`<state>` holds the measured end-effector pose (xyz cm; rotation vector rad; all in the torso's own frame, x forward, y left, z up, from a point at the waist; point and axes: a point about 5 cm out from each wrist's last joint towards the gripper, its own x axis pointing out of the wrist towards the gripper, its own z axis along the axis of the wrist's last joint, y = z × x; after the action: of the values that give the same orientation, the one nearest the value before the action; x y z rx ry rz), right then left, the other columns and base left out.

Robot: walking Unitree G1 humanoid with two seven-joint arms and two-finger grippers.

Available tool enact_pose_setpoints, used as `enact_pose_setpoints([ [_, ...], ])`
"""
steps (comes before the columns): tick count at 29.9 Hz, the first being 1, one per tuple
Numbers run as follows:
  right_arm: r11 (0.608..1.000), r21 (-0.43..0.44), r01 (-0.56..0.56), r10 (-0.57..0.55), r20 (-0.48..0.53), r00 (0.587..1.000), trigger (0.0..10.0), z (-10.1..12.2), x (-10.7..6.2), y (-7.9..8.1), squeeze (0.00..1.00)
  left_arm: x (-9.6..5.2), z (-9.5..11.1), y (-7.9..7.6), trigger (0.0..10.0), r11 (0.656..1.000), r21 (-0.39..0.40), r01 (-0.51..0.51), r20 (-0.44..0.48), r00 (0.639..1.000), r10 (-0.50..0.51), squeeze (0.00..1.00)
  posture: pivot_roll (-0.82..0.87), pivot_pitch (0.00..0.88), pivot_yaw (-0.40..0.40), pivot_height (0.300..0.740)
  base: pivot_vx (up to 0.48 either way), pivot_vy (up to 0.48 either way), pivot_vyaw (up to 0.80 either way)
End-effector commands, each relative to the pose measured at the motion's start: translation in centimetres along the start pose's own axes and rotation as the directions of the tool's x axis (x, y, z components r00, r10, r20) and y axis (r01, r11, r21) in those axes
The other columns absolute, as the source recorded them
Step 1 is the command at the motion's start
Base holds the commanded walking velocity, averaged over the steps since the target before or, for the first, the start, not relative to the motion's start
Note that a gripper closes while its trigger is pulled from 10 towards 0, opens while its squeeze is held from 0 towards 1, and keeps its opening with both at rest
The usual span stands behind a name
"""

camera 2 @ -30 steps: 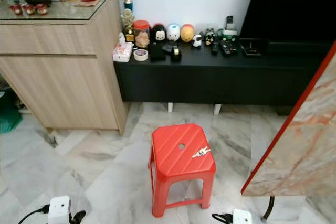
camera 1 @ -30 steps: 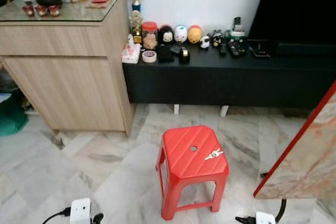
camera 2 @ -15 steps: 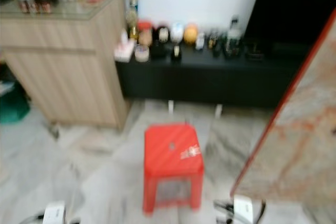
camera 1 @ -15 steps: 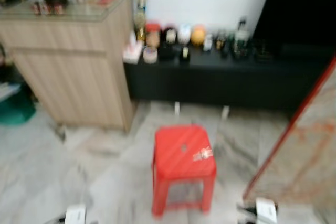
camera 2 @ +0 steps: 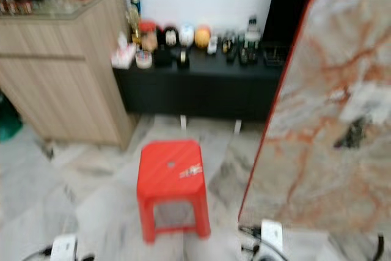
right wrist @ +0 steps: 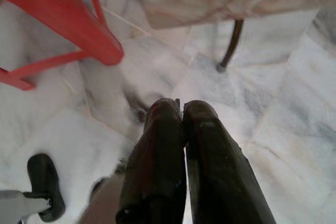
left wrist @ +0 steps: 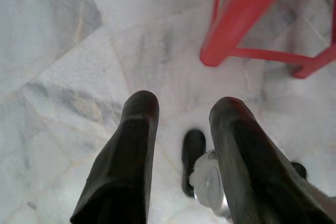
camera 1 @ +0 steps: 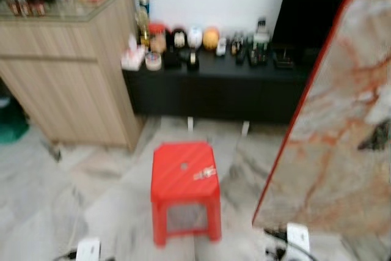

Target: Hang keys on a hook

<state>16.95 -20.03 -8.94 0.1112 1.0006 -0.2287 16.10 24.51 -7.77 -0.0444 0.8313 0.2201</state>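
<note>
Grey-veined white marble floor (camera 1: 91,200) carries a red plastic stool (camera 1: 183,178); the silvery bunch of keys (camera 1: 204,173) lies on its seat, toward my right, blurred. Behind stand a light wooden cabinet (camera 1: 67,84) and a low black surface (camera 1: 214,87) lined with small figurines. A red-edged marbled table stands at right. My left end effector (left wrist: 178,111) hangs spread above the floor; my right end effector (right wrist: 182,113) hangs pressed together.
</note>
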Motion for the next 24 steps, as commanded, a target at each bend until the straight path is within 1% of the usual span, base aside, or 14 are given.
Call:
enact_pose_setpoints([
  [1, 1.0, -0.005, -0.007, 0.007, 0.016, 1.0, 10.0, 0.5, 0.07, 0.56, 0.0, -0.1, -0.21, 0.51, 10.0, 1.0, 0.009, -0.011, -0.014, 1.0, 0.011, 0.0, 0.03, 0.0, -0.007, 0.74, 0.0, -0.285, 0.0],
  [2, 1.0, -0.005, -0.008, 0.008, 0.015, 1.0, 10.0, 0.48, 0.08, 0.73, 0.0, -0.09, -0.19, 0.51, 10.0, 1.0, 0.009, -0.011, -0.014, 1.0, 0.012, 0.0, 0.03, 0.0, -0.007, 0.74, 0.0, -0.281, 0.0],
  [5, 1.0, 0.009, 0.001, -0.001, 0.015, 1.0, 10.0, 0.38, 0.04, 0.05, 0.0, -0.06, -0.09, 0.54, 10.0, 1.0, 0.01, -0.013, -0.014, 1.0, 0.013, 0.0, 0.02, 0.0, -0.007, 0.74, 0.0, -0.282, 0.0],
  [16, 0.999, 0.039, 0.013, -0.013, 0.022, 1.0, 10.0, 0.18, -0.01, -0.13, 0.0, -0.1, -0.55, -0.03, 10.0, 1.0, 0.009, -0.006, -0.028, 1.0, 0.006, 0.0, 0.03, 0.0, -0.01, 0.74, 0.0, -0.289, 0.0],
  [21, 0.999, 0.053, -0.001, -0.001, 0.026, 1.0, 10.0, 0.29, 0.01, 0.14, 0.0, -0.12, -0.62, -0.06, 10.0, 1.0, 0.012, -0.004, -0.031, 1.0, 0.004, 0.0, 0.02, 0.0, -0.01, 0.74, 0.0, -0.289, -0.61],
  [24, 0.999, 0.044, 0.005, -0.007, 0.039, 0.999, 10.0, 0.45, 0.01, 0.11, 0.0, -0.13, -0.63, 0.03, 10.0, 1.0, 0.012, -0.005, -0.033, 0.999, 0.006, 0.0, 0.03, 0.0, -0.012, 0.74, 0.0, -0.289, -0.29],
])
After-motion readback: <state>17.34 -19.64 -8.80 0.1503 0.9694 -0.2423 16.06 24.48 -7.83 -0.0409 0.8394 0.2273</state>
